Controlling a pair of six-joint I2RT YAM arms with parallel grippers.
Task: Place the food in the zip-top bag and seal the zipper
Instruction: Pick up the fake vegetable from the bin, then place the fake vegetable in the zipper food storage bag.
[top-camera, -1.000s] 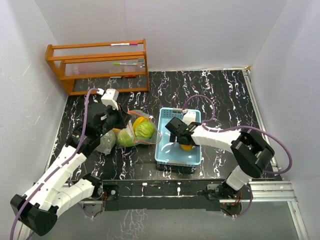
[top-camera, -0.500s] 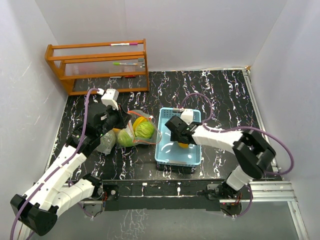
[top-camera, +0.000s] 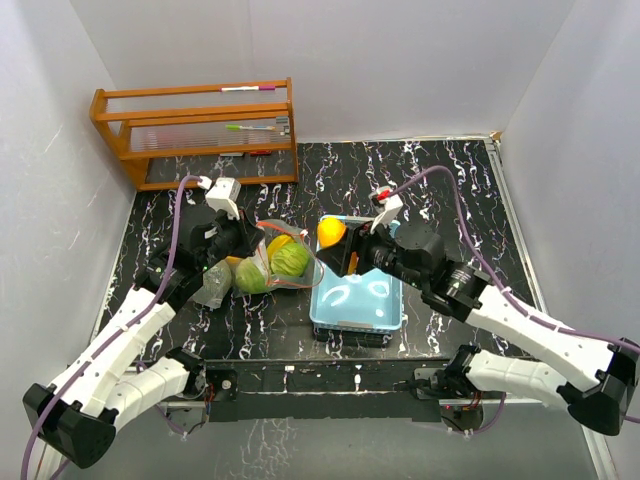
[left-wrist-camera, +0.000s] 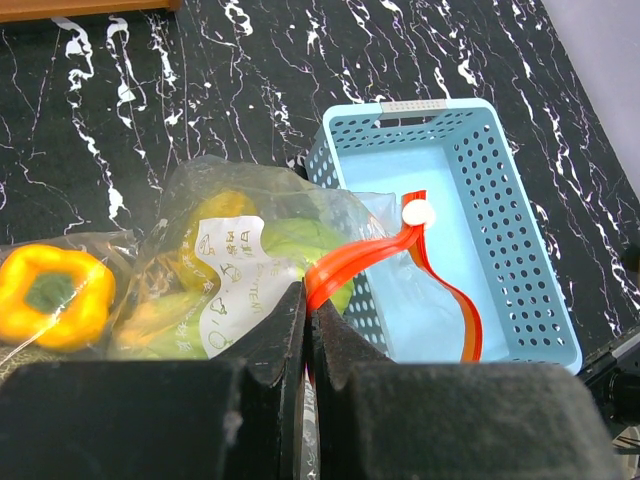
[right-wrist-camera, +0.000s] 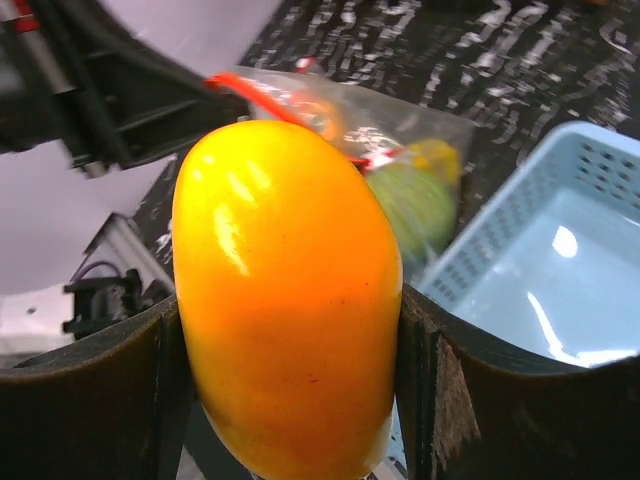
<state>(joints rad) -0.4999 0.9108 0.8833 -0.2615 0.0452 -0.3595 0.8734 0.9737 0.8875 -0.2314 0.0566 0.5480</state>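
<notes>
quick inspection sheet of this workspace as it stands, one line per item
surface: black marbled table, nothing spilled seen
job's things: zip-top bag unsealed, green and yellow food inside; orange-yellow pepper held up near the basket's far left corner
clutter: light-blue basket; wooden rack at the back left
grippers: left gripper shut on the bag's rim by the red zipper; right gripper shut on the pepper
cables: purple cables run along both arms
surroundings: white walls; nothing else seen

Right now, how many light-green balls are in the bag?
2 show: one light-green ball at the bag mouth, the other light-green ball left of it. More could hide underneath.
</notes>
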